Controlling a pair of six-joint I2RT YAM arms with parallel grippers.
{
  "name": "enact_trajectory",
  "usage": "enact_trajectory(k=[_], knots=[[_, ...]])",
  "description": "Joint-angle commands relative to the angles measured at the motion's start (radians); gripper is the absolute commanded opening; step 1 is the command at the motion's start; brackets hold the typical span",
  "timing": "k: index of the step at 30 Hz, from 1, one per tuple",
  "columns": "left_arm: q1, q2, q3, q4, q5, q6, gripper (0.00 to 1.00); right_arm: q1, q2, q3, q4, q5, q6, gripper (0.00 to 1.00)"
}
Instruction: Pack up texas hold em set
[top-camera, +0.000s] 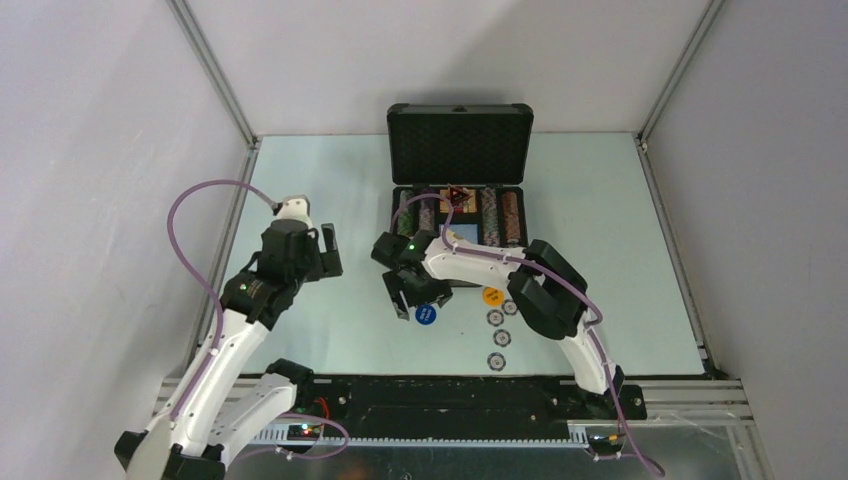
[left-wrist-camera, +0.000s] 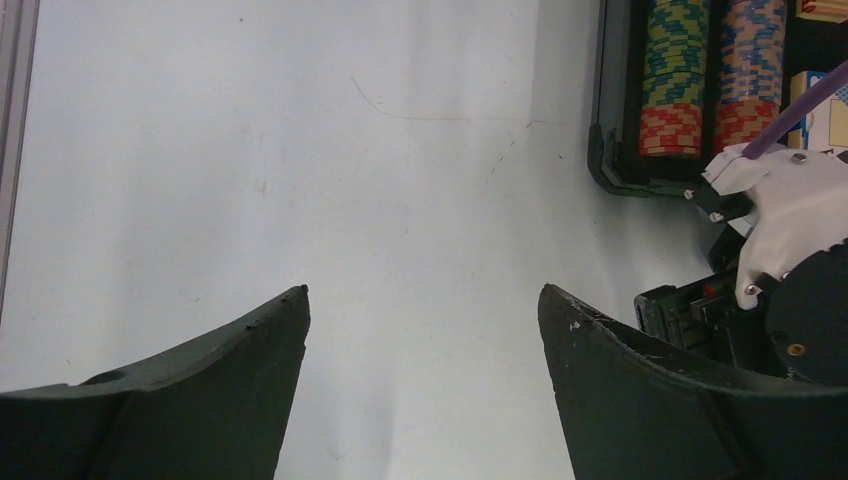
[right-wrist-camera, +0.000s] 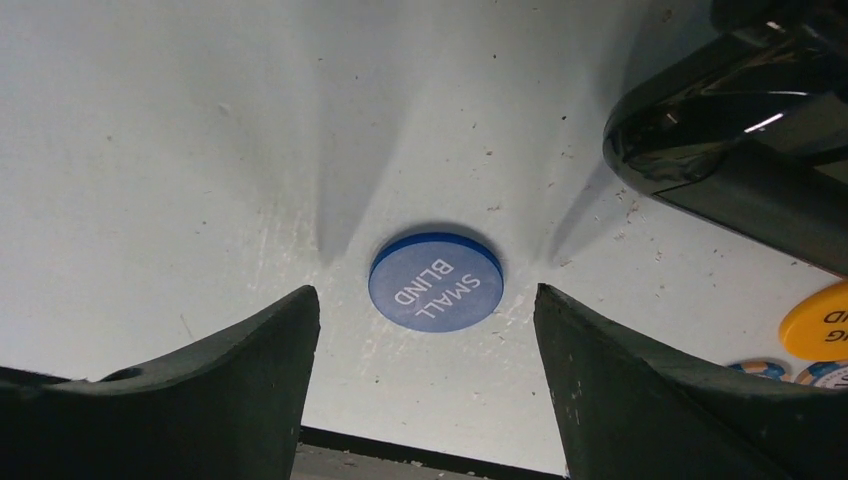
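The dark briefcase (top-camera: 460, 140) stands open at the back middle, its lid upright and rows of striped chips (top-camera: 495, 212) in its tray; its corner (left-wrist-camera: 608, 150) and chip rows (left-wrist-camera: 675, 70) show in the left wrist view. A blue "SMALL BLIND" button (top-camera: 425, 314) (right-wrist-camera: 436, 280) lies flat on the table just ahead of my right gripper (top-camera: 408, 296) (right-wrist-camera: 425, 290), which is open, with nothing between its fingers. An orange button (top-camera: 492, 296) (right-wrist-camera: 818, 320) and several loose chips (top-camera: 495, 318) lie to the right. My left gripper (top-camera: 330, 250) (left-wrist-camera: 423, 292) hangs open over bare table.
The right arm's white wrist (left-wrist-camera: 790, 230) sits close to the briefcase's front left corner. A glossy black corner of the briefcase fills the right wrist view's upper right. The table's black front rail (top-camera: 440, 390) runs just in front of the loose chips.
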Motion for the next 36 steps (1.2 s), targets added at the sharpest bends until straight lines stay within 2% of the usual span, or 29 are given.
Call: enact_trajectory(k=[1, 23, 36], knots=[[0.012, -0.017, 0.004, 0.026, -0.021, 0.001, 0.89, -0.005, 0.024, 0.042, -0.025, 0.001, -0.010, 0.81], [0.022, -0.015, 0.000, 0.027, -0.018, 0.004, 0.90, -0.011, 0.065, 0.037, -0.025, -0.008, -0.023, 0.70], [0.022, -0.008, -0.001, 0.028, -0.008, 0.006, 0.90, 0.000, 0.050, 0.014, -0.035, -0.019, -0.021, 0.76]])
